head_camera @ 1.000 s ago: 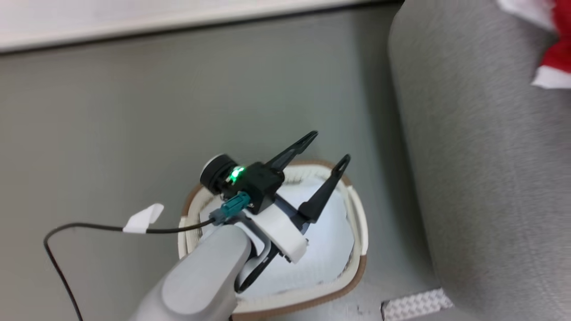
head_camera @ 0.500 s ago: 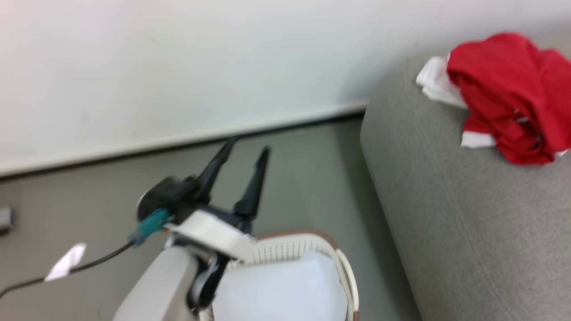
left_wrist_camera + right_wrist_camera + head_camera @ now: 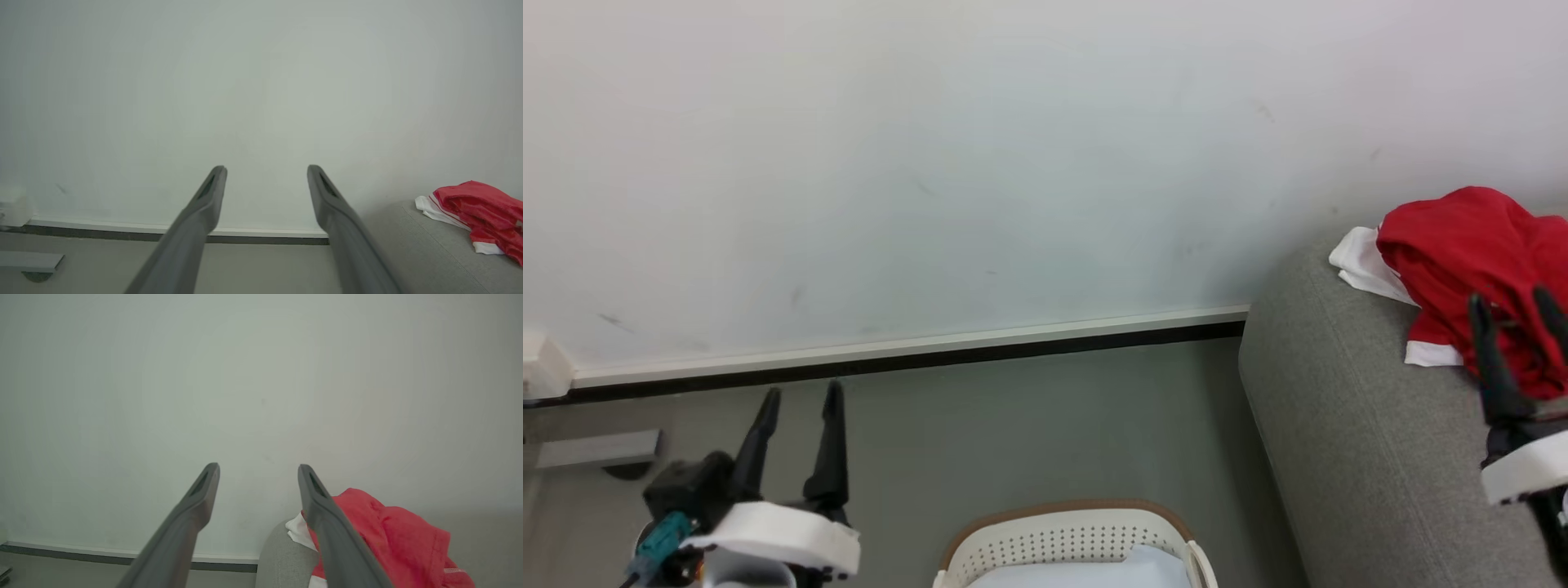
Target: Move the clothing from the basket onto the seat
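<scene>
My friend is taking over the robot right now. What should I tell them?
Left gripper: open, empty, left of the basket.
Right gripper: open, empty, by the red garment.
Done: the red garment lies on the sofa, out of the basket.
Left: probably nothing. The pale cloth in the basket isn't part of the job.

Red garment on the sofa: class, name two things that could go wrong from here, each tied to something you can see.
1. The red garment lies bunched close to the rounded end of the sofa, so it might slide off.
2. The right gripper is open, its fingers overlapping the garment in the head view; a careless move could snag the fabric and drag it.
</scene>
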{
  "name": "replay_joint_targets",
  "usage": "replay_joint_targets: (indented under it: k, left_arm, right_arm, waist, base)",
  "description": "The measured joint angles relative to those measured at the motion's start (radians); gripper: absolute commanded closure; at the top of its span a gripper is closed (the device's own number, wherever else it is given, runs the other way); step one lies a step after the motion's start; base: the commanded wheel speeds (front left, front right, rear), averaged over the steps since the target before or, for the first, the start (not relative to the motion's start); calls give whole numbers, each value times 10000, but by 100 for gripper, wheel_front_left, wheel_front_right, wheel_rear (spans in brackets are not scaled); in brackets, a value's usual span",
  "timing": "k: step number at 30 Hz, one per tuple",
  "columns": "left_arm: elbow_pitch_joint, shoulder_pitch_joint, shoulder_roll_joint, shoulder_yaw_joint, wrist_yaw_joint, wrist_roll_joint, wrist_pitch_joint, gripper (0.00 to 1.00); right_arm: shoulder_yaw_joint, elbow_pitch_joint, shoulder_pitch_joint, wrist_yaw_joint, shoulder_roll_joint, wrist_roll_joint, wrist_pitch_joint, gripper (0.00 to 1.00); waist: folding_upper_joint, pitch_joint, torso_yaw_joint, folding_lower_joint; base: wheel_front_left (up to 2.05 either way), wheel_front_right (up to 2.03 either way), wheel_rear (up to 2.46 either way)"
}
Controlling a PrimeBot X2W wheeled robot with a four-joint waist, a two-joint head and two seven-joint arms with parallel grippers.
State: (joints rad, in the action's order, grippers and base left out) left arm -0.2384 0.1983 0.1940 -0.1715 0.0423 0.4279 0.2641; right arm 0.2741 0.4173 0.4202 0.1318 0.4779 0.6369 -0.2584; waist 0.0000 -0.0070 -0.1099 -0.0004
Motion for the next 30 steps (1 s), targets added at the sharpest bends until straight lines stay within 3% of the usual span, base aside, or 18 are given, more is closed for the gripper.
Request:
replay_joint_targets:
  k: [7,12,23,30]
  left_arm:
    - [-75,-1015,-449,1068,-65,-616,0,0]
    - [-2,-1661,-899,1553,-324,-1283,0,0]
    - [-353,-1786,-1363,2165,-920,-2010,0,0]
    - [-376,-1677,-1429,2337,-1049,-2228,-2,0]
  right_arm:
    - [-1124,-1603,-2532,0,-1919,-1605,-27,0]
    - [-1498,-2326,-3992,0,-2830,-2418,-27,0]
    - [-1043,-2497,-3971,0,-2821,-2855,-27,0]
    - [-1026,-2349,-3856,0,-2840,-2895,-27,0]
  waist:
    - [0,-232,368,2]
    - [0,-343,638,3]
    - [0,-266,549,4]
    - [0,-246,489,4]
  base:
    - [0,0,0]
    - [0,0,0]
    - [0,0,0]
    - [0,0,0]
